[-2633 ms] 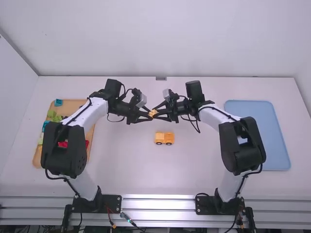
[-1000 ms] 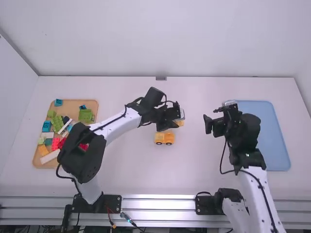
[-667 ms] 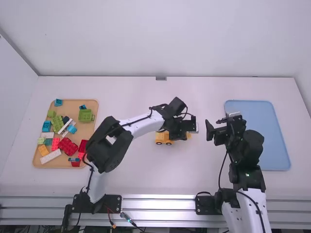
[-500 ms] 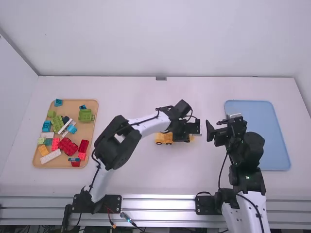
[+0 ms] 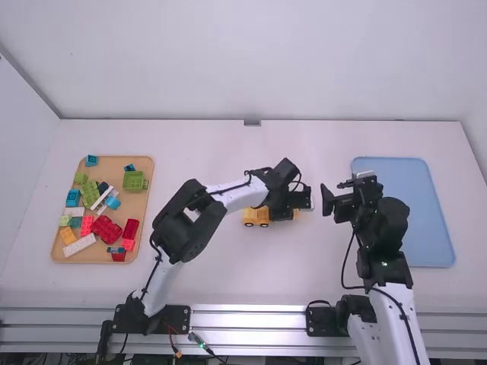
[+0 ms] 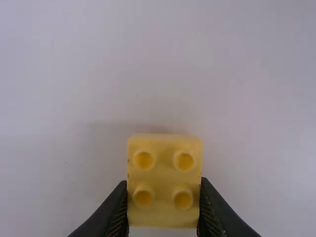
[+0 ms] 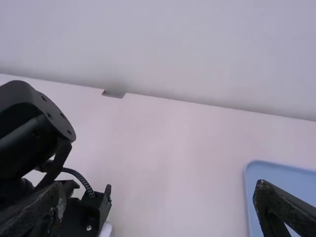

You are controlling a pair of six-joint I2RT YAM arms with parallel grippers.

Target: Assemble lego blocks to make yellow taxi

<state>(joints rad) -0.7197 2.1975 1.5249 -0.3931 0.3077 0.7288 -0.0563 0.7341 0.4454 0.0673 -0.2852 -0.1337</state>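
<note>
In the high view my left gripper (image 5: pixel 286 216) points down at the table's middle, just right of a yellow block piece with wheels (image 5: pixel 256 217). The left wrist view has the left gripper (image 6: pixel 164 210) shut on a yellow four-stud block (image 6: pixel 164 180), one finger on each side. Whether that block touches the wheeled piece cannot be told. My right gripper (image 5: pixel 332 202) is raised left of the blue tray with its fingers apart; in the right wrist view the right gripper (image 7: pixel 159 205) is open with nothing between its fingers.
A tan tray (image 5: pixel 142 207) with several coloured blocks lies on the left of the table (image 5: pixel 199 141). On the right lies a blue tray (image 5: pixel 437 228), partly behind the right arm. The left arm reaches across the middle.
The grippers, together at the middle earlier, are apart. The right arm has swung back toward the right. The left gripper has moved right and toward the bases, beside the wheeled piece, with a yellow block.
</note>
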